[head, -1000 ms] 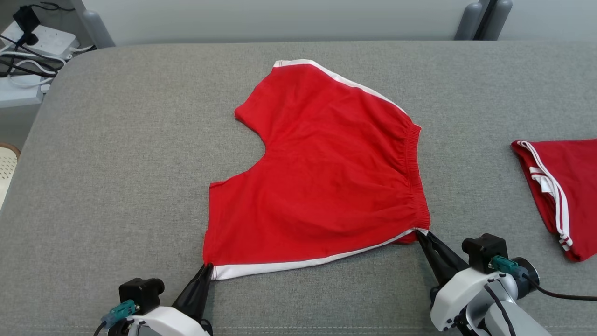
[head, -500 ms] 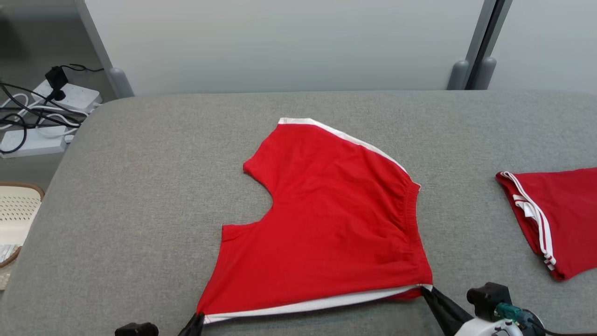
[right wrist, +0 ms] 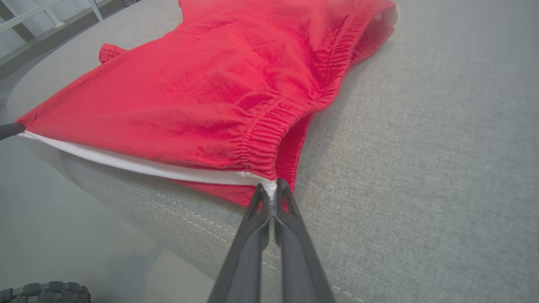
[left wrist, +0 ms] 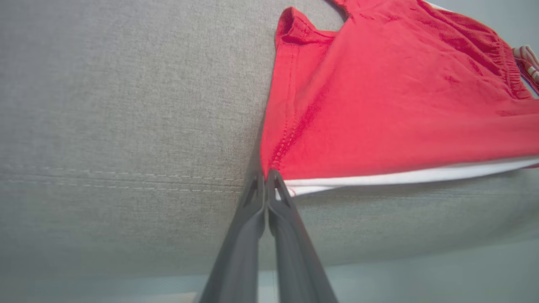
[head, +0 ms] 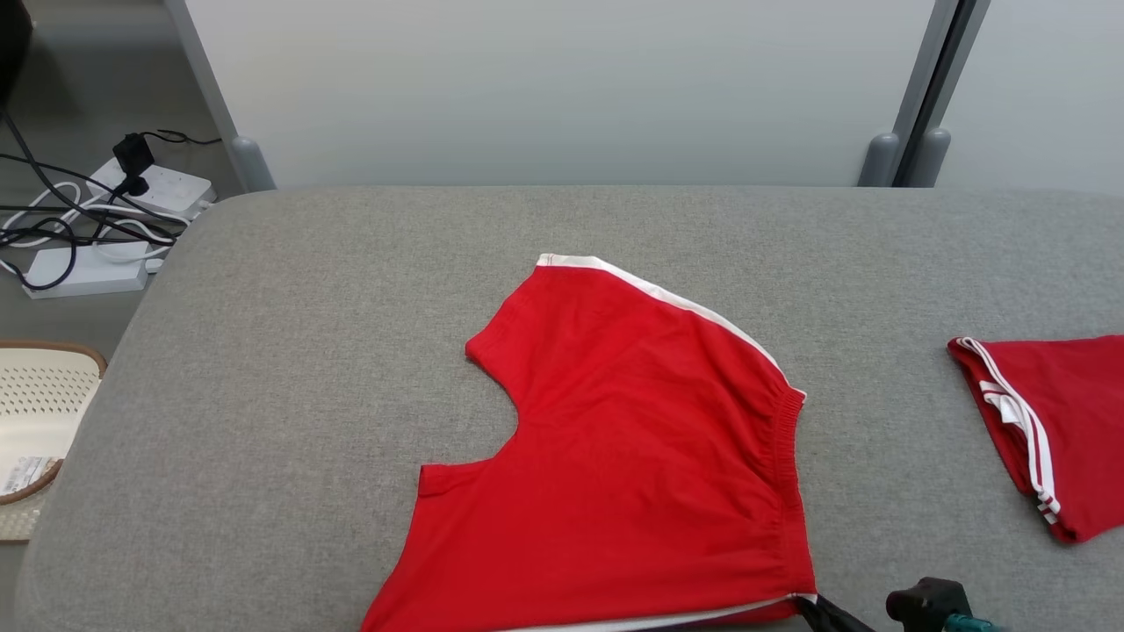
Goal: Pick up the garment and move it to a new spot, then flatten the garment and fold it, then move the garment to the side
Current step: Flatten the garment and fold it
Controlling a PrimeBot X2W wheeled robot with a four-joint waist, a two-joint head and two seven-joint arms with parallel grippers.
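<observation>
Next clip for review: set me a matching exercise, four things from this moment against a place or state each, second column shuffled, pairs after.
Column one
1. left gripper
2. right gripper
3. second red garment
4. power strip

Column two
a. shut on the waistband corner of the shorts
b. on the floor, left of the table
c. shut on a leg-hem corner of the shorts
d. lying on the table, to the right

Pairs: 1-c, 2-a, 3-d, 4-b.
</observation>
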